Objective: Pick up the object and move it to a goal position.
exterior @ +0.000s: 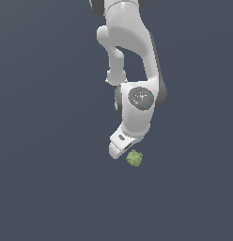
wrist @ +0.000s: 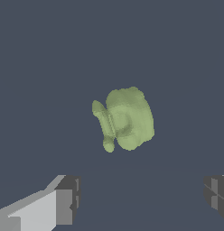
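Note:
The object [exterior: 134,158] is a small olive-green lumpy chunk lying on the dark grey floor, just to the exterior view's right of the white hand. In the wrist view the object [wrist: 125,118] fills the middle of the picture, beyond the fingertips. My gripper [wrist: 141,198] is open; one finger [wrist: 64,200] and the other finger [wrist: 216,194] stand wide apart with nothing between them. The gripper [exterior: 124,151] hangs close above the object without touching it, and its fingers are hidden by the hand in the exterior view.
The white arm [exterior: 130,56] reaches down from the upper middle of the exterior view. Around the object there is only the flat dark grey floor [exterior: 52,179].

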